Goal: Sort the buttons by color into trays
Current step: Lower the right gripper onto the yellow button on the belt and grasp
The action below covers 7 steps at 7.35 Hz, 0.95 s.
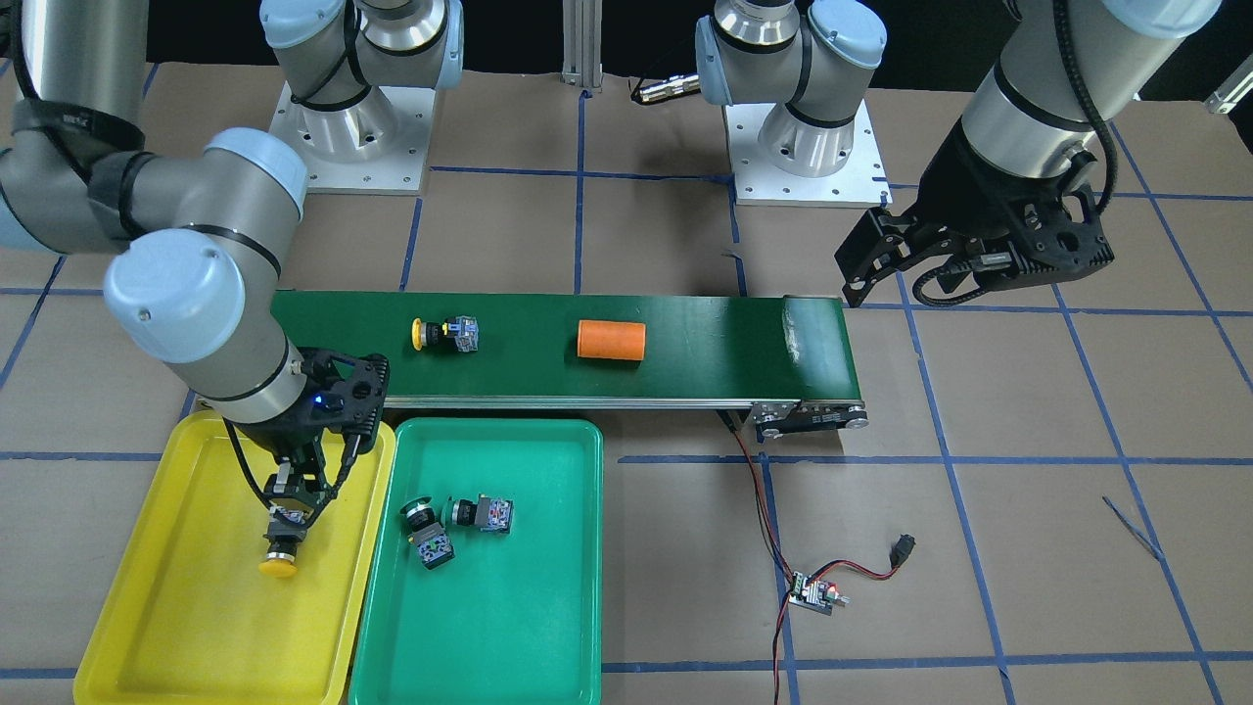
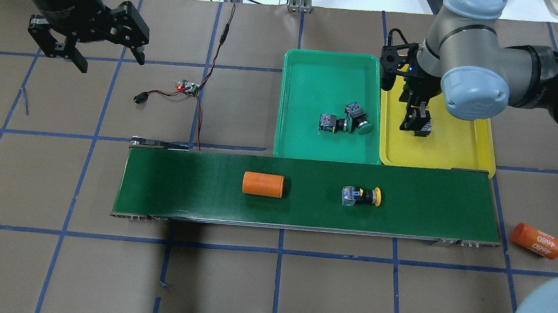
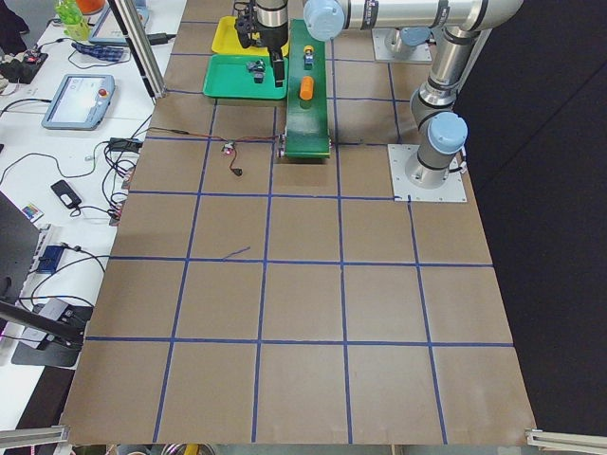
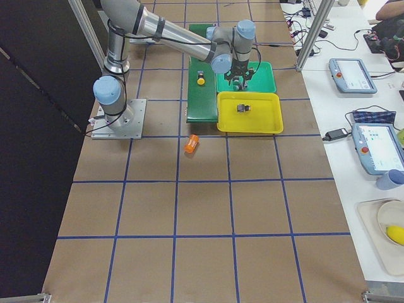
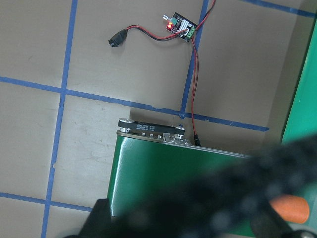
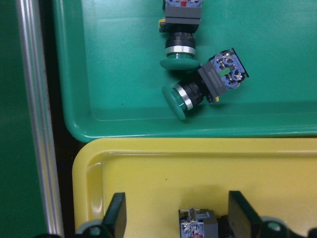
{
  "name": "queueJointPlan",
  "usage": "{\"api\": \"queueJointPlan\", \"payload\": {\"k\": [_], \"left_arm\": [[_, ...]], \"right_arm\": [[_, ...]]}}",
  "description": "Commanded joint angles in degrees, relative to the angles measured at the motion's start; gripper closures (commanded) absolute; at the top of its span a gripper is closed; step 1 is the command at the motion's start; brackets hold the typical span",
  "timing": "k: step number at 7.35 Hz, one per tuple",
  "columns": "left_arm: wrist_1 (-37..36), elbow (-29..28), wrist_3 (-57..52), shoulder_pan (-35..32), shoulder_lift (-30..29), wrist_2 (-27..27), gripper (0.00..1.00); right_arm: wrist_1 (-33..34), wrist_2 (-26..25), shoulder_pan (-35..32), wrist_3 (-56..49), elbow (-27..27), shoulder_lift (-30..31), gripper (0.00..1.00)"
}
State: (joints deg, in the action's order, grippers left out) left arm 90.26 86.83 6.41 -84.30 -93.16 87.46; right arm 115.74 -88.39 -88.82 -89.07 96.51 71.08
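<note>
Overhead exterior is showing one yellow button, the belt button, lying on the belt and waiting to be sorted. Its long axis is running along the belt, with the yellow cap pointing right and the bluish end pointing left. The right gripper is hanging over the yellow tray on the far side of the belt. That is putting the belt button nearer the robot than this gripper and a little to its left.

Right wrist-mounted is showing the fingers standing wide, with the tray button sitting between them and touching neither. It is appearing to rest in the yellow tray.

The left gripper is hovering wide and empty at the far left, beyond the belt's left end, so the right arm is sitting much nearer the belt button. Two green buttons are lying close together in the green tray. An orange cylinder is lying on the belt, well apart to the left. I am judging that the coming grasp is calling for fingers closing across the belt's width, over the dark body.
</note>
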Motion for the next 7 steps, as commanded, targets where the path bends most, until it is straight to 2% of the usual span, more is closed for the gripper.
{"api": "queueJointPlan", "payload": {"k": [1,4,7], "left_arm": [[-0.1,0.0,0.0,0.0,0.0,0.0,0.00],[-0.2,0.0,0.0,0.0,0.0,0.0,0.00],[-0.2,0.0,-0.1,0.0,0.0,-0.1,0.00]], "right_arm": [[-4.1,-0.4,0.1,0.5,4.6,6.4,0.23],[-3.2,-1.0,0.1,2.1,13.7,9.8,0.22],[-3.1,-2.7,0.1,1.5,18.3,13.6,0.21]]}}
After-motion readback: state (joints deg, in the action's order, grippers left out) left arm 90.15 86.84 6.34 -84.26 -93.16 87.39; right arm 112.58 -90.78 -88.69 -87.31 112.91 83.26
